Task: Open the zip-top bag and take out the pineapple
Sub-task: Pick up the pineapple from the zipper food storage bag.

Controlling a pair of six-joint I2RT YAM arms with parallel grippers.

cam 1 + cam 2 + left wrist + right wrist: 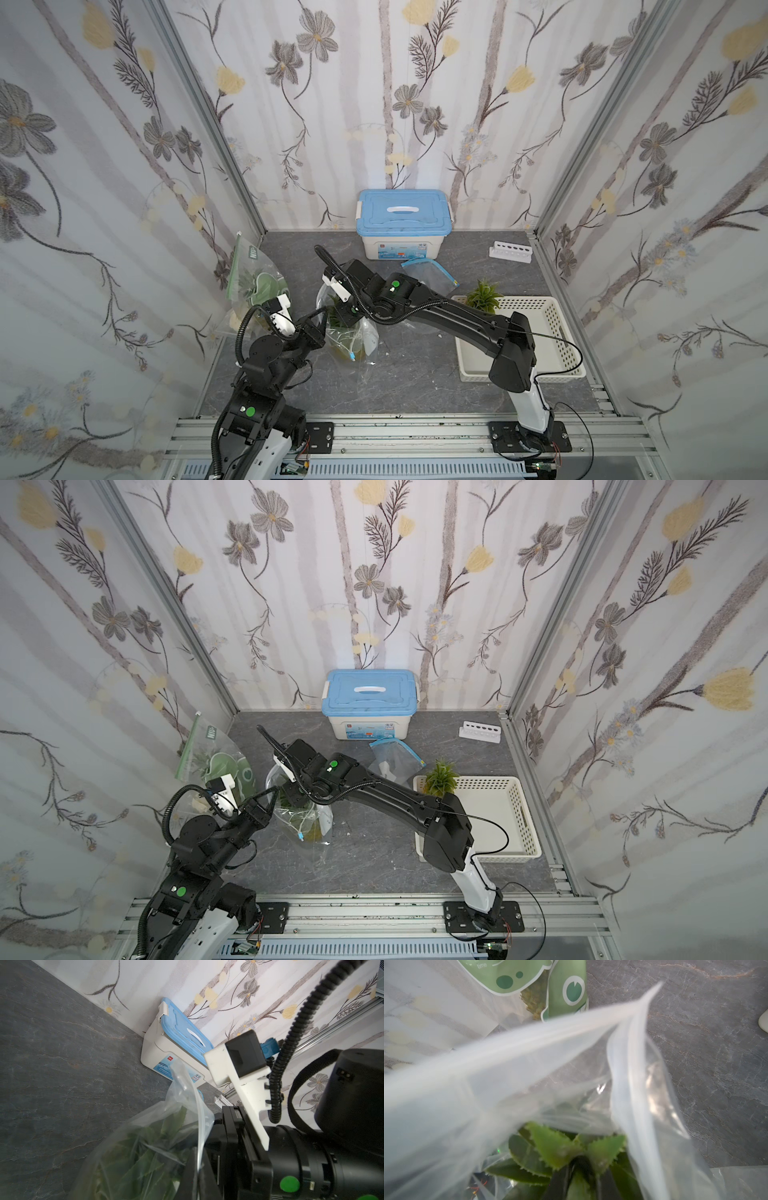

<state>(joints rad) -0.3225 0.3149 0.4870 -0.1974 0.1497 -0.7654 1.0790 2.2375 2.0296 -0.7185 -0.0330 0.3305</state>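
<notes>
Lifting straight up suits this: right gripper (578,1174) is clamped on leaves of the pineapple (550,1145) inside the zip-top bag (365,340), nine o'clock from centre of the table (415,374); left gripper (319,329), pinching its rim, should anchor it

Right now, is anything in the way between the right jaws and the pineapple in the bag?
No. The bag is open, the left jaws pinch its rim, and the right jaws are inside, shut on the pineapple by its leaves. Nothing visible stands between them.
</notes>
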